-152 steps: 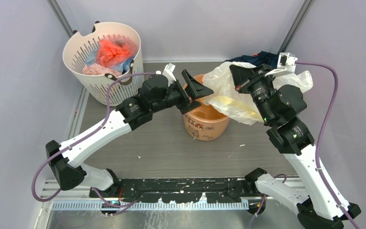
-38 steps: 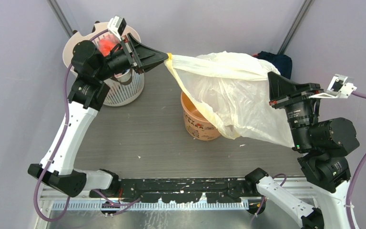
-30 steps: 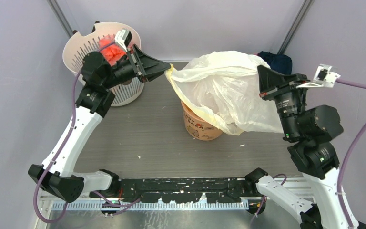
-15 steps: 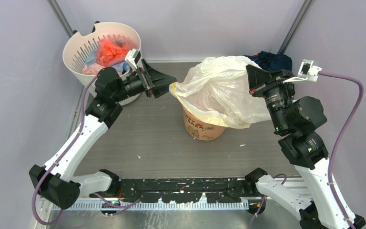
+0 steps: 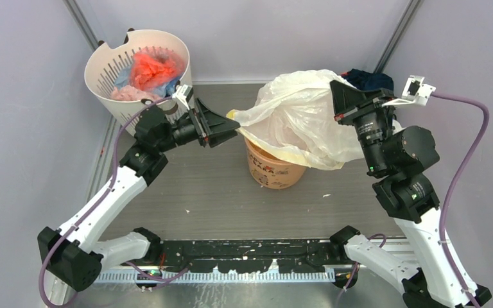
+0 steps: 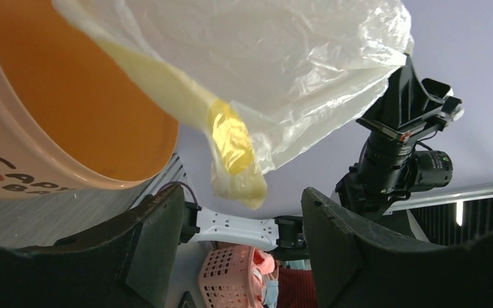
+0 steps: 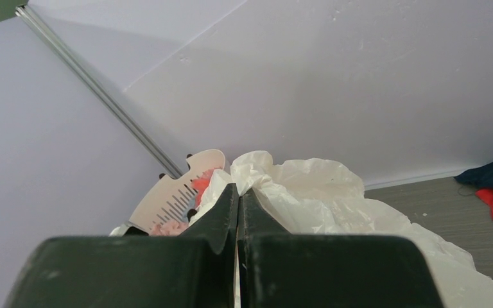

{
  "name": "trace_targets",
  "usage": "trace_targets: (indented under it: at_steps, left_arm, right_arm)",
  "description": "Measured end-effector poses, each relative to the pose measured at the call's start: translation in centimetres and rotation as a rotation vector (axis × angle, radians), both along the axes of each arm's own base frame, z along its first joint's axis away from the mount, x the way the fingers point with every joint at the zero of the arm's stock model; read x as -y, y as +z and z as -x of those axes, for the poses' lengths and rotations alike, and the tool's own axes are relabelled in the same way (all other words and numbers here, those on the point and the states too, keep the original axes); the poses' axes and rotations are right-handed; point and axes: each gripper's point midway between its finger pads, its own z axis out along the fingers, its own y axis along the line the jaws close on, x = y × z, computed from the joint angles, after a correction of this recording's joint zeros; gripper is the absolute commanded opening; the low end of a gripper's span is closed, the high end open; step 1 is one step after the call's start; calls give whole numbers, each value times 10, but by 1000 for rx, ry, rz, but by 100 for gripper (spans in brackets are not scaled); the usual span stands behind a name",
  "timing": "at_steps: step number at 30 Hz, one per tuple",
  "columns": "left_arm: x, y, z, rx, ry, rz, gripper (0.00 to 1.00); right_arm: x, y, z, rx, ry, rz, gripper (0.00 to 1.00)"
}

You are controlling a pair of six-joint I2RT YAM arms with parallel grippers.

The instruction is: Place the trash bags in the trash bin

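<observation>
The trash bag hides the trash bin mouth's far rim.

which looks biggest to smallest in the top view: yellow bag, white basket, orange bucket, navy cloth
1. trash bag, though held up nearer the camera
2. white basket
3. orange bucket, partly covered
4. navy cloth

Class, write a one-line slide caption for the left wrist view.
Open left end effector facing a free corner of the trash bag, which hangs over the orange trash bin.

A lab test booth: plain lilac walls, aluminium rails.
</observation>
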Motion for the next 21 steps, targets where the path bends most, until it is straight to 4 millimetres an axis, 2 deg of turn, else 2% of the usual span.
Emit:
trace_targets:
  at_steps: [9, 21]
  left_arm:
    - [7, -38, -14, -89, 58, 44, 69]
    - [4, -18, -44, -49, 178, 183, 68]
  right_arm:
    - [-8, 5, -4, 8, 32, -35, 1]
    - [-12, 10, -2, 17, 60, -64, 1]
